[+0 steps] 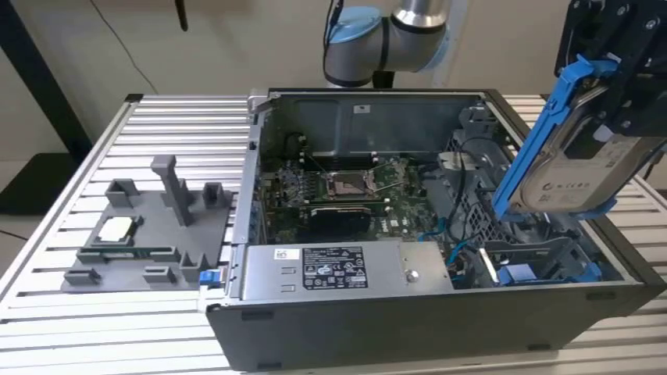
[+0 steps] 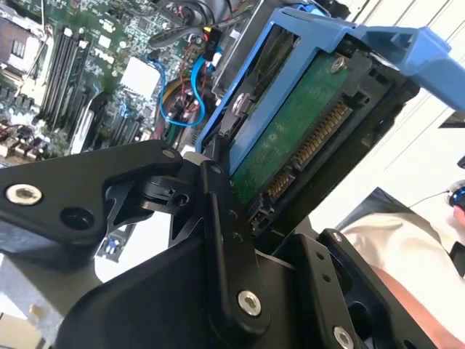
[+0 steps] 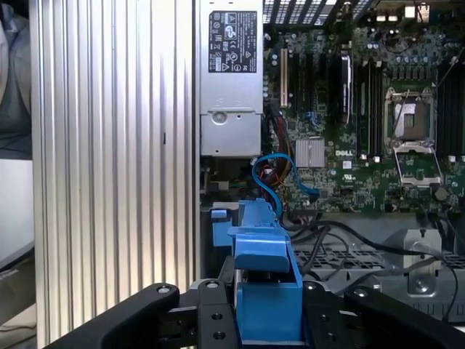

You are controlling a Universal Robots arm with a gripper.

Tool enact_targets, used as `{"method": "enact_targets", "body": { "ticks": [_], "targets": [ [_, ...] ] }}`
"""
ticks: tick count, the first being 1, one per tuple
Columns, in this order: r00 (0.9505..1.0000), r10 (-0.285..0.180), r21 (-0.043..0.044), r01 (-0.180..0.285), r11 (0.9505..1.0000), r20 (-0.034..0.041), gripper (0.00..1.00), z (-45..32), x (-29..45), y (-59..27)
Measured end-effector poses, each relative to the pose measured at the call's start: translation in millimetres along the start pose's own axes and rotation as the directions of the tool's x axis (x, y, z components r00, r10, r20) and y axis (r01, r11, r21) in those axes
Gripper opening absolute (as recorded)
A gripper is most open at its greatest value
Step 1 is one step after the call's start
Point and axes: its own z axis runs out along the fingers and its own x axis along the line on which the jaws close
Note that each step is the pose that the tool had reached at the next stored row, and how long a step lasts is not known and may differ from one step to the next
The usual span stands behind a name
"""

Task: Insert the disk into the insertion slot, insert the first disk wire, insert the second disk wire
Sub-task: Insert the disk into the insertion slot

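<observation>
While the gripper (image 1: 615,90) pinched the disk (image 1: 570,168) at its top, the long axis hung steeply tilted, the insertion slot (image 1: 532,264) lying below its lower end.

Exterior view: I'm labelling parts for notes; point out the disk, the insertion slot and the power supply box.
disk (image 1: 579,168), exterior view, its silver labelled face.
insertion slot (image 1: 521,273), exterior view, a blue tab.
power supply box (image 1: 391,262), exterior view, bare grey top.

Illegible print on the disk (image 1: 571,170) label
</observation>
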Motion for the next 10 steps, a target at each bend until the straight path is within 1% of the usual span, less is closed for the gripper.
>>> {"method": "enact_targets", "body": {
  "ticks": [10],
  "targets": [
    [1.0000, 0.000, 0.0000, 0.000, 1.0000, -0.0001, 0.33, 6.0, -0.1, -0.2]
  ]
}}
